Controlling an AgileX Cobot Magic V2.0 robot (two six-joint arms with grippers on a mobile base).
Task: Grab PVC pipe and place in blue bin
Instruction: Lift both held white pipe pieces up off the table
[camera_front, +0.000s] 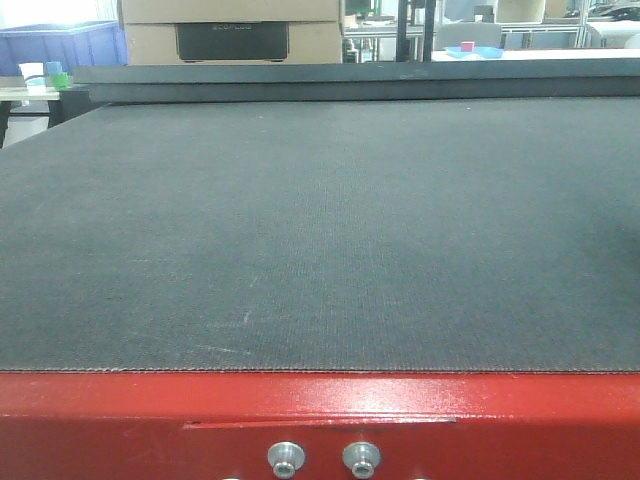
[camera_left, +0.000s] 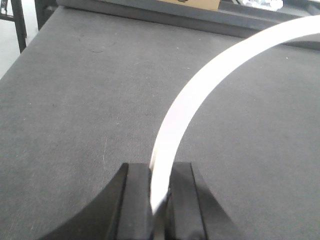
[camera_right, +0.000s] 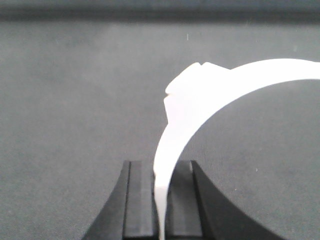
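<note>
One table filled the front view. Two bolts sat at 6 o'clock in its red edge. Two stacked boxes stood at 12 o'clock and one blue crate at 11 o'clock. Two end effectors appeared, the left end effector and the right end effector. Each had two fingers and one pipe; whether that made one pipe or two was unclear.

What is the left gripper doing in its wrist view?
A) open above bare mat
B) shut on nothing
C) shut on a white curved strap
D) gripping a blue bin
C: in the left wrist view the left gripper has its fingers pinched on one end of the white PVC pipe, a thin curved strap that arcs up and away over the dark mat.
</note>
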